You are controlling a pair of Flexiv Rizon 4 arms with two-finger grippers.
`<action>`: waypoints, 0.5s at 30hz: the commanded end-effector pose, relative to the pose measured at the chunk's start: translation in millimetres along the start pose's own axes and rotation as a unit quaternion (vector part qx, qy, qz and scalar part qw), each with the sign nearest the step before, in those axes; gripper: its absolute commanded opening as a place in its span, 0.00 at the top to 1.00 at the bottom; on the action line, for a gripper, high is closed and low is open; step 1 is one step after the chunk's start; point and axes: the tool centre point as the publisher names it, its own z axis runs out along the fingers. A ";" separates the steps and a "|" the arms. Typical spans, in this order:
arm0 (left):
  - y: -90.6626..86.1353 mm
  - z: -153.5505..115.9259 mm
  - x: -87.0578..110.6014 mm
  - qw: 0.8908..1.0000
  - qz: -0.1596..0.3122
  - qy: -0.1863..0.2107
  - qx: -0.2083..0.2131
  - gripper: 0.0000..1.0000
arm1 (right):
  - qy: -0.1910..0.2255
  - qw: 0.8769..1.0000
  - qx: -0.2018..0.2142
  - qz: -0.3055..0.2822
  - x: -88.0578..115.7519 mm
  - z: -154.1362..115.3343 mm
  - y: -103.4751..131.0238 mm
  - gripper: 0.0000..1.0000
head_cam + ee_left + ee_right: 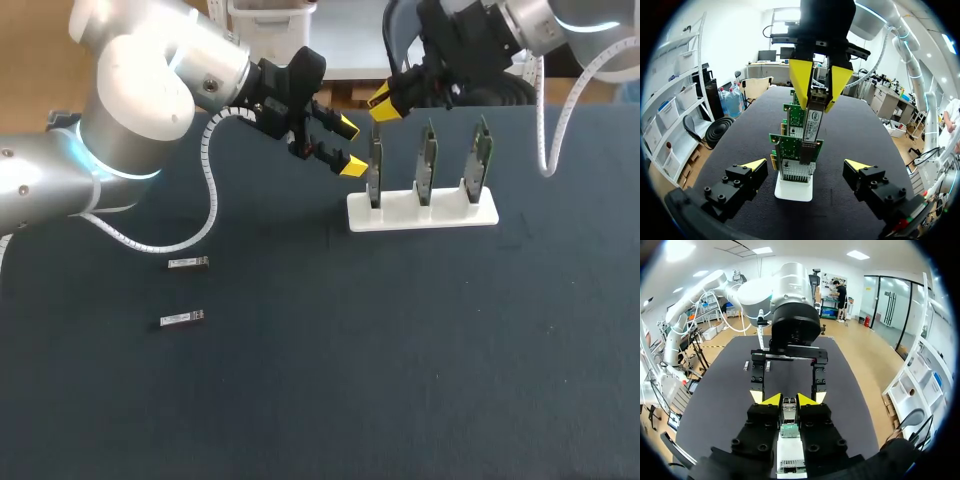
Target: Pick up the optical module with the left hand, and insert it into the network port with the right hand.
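Observation:
My right gripper is shut on a silver optical module, held upright over the leftmost of three green network cards. In the left wrist view the module's lower end meets the metal port cage of the nearest card; how deep it sits I cannot tell. In the right wrist view the module shows between my yellow tips, with the card under it. My left gripper hangs open just left of that card, holding nothing, its fingers on either side of the card row.
The cards stand in a white stand at the back middle of the dark table. Two loose optical modules lie at the left. My left arm's white cable loops over the table near them.

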 end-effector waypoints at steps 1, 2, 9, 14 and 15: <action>1.6 0.4 -0.8 1.000 0.000 0.002 0.001 0.00 | 0.000 1.000 0.000 -0.002 3.0 1.3 0.3 1.00; 1.6 0.4 -0.8 1.000 0.000 0.002 0.001 0.00 | -0.001 1.000 -0.001 -0.003 2.9 0.7 0.3 1.00; 1.6 0.4 -0.8 1.000 0.000 0.002 0.001 0.00 | -0.007 1.000 -0.002 -0.012 -0.9 -2.9 -0.3 1.00; 1.6 0.4 -0.8 1.000 0.000 0.002 0.001 0.00 | -0.001 1.000 -0.007 -0.014 0.7 -1.3 -0.1 1.00; 1.6 0.4 -0.8 1.000 0.000 0.002 0.001 0.00 | -0.001 1.000 -0.007 -0.014 1.0 -0.9 0.2 1.00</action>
